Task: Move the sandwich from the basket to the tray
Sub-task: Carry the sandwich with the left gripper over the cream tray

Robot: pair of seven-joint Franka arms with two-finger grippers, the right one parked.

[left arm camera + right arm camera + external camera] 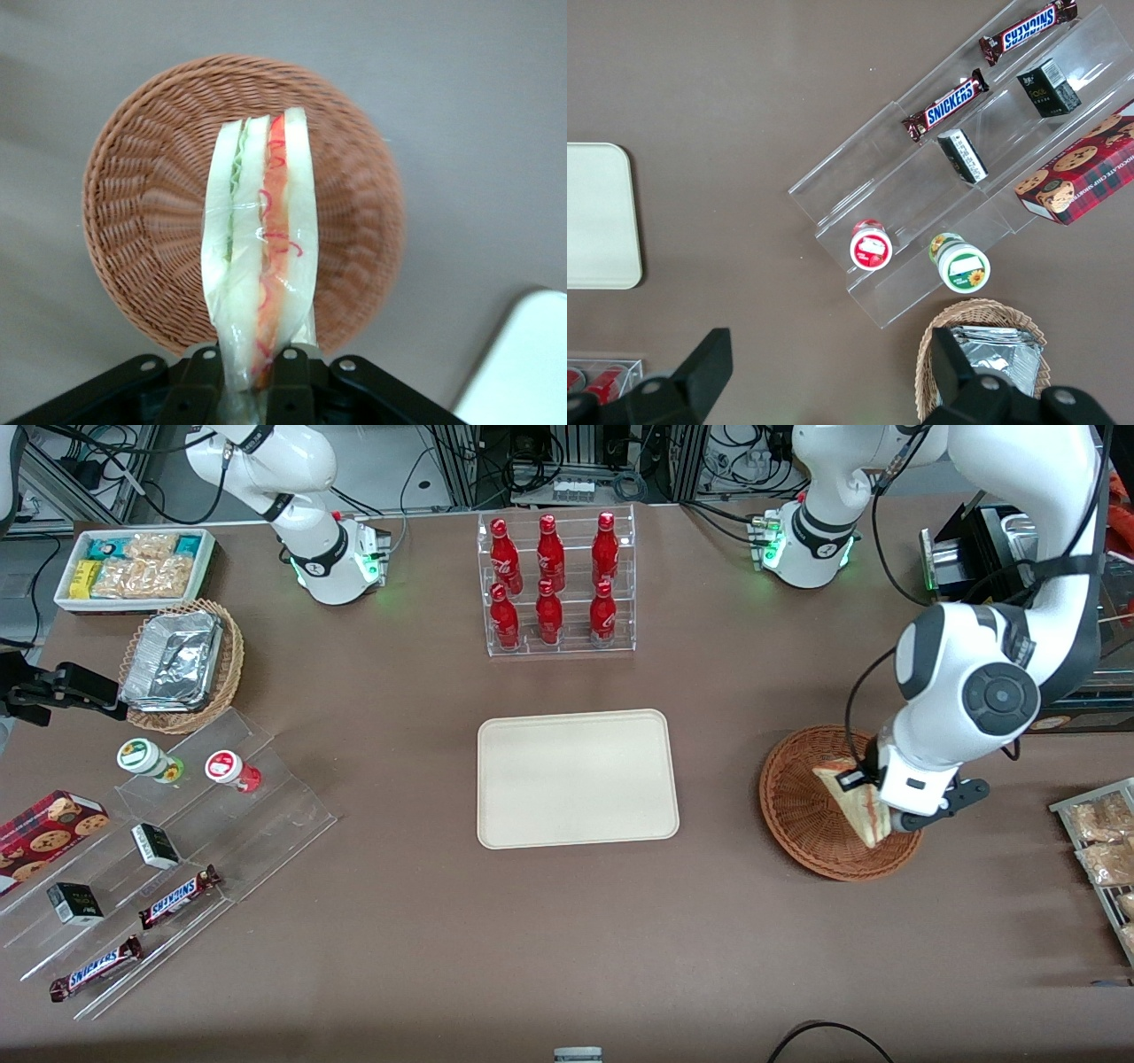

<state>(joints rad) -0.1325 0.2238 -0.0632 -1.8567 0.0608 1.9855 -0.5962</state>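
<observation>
Left wrist view shows your gripper [259,372] clamped on the sandwich [259,257], which hangs above the basket [354,212], clear of the weave as far as I can tell. Front view agrees: sandwich [855,802] held over the basket [797,806], gripper [877,815] above its rim on the working arm's side. My read: the grasp is done and you're in the lift. Next you need a sideways carry to the tray [576,779], well apart toward the table's middle, then lower and release. Wrapped wedge, pinched at one end, so watch for swing.
</observation>
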